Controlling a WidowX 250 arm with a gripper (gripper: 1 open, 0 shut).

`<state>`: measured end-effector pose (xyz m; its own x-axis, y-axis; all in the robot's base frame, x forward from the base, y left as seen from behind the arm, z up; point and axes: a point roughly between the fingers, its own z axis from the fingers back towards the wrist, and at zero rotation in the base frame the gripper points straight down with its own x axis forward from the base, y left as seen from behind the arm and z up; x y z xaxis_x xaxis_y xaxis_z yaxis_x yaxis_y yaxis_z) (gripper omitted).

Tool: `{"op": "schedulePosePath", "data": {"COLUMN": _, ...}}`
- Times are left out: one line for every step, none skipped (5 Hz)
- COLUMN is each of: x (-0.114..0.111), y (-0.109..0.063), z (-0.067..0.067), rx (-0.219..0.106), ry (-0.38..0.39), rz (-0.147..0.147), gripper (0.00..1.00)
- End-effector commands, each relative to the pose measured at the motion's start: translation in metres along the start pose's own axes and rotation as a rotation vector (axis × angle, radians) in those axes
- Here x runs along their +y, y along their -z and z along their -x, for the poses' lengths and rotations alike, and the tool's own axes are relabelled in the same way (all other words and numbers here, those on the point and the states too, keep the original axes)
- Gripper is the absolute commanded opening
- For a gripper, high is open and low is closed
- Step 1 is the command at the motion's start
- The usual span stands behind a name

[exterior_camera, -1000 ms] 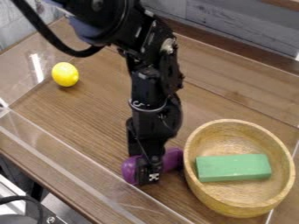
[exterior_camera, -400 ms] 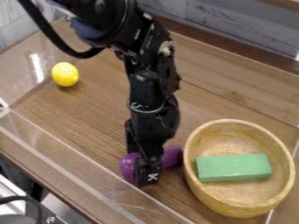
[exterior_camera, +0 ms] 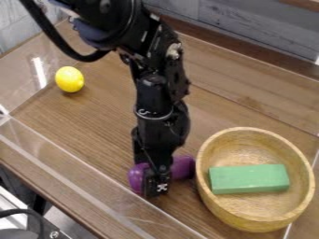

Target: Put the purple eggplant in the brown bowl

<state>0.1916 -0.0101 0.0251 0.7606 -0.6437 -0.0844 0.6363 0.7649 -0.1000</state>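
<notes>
Directly beneath the wide-open, downward-pointing end effector (exterior_camera: 156,179) lies the purple eggplant (exterior_camera: 180,169), ungripped, long axis nine-to-three, brown bowl (exterior_camera: 214,208) at three o'clock.

The end effector (exterior_camera: 157,179) stood right in front of the purple eggplant (exterior_camera: 182,168), so only its two purple ends showed on each side. Its fingers were dark against the dark arm, so the gap between them was hard to see. The brown bowl (exterior_camera: 237,213) was close to the right edge. The arm's top ran off the picture.
</notes>
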Motion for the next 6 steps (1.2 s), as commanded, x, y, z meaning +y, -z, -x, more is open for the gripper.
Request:
{"op": "schedulePosePath", "data": {"x": 0.007, "y": -0.007, "z": -0.006, "rx": -0.032, "ry": -0.017, "rz": -0.018, "gripper": 0.0}}
{"op": "schedulePosePath", "data": {"x": 0.008, "y": -0.013, "z": -0.005, "rx": -0.037, "ry": -0.033, "rz": -0.016, "gripper": 0.0}}
{"op": "schedulePosePath", "data": {"x": 0.009, "y": -0.017, "z": -0.005, "rx": -0.042, "ry": -0.049, "rz": -0.013, "gripper": 0.0}}
{"op": "schedulePosePath", "data": {"x": 0.01, "y": -0.027, "z": -0.005, "rx": -0.051, "ry": -0.071, "rz": -0.013, "gripper": 0.0}}
{"op": "schedulePosePath", "data": {"x": 0.014, "y": -0.044, "z": -0.008, "rx": -0.07, "ry": -0.107, "rz": -0.028, "gripper": 0.0}}
{"op": "schedulePosePath", "data": {"x": 0.027, "y": -0.067, "z": -0.018, "rx": -0.101, "ry": -0.177, "rz": -0.06, "gripper": 0.0}}
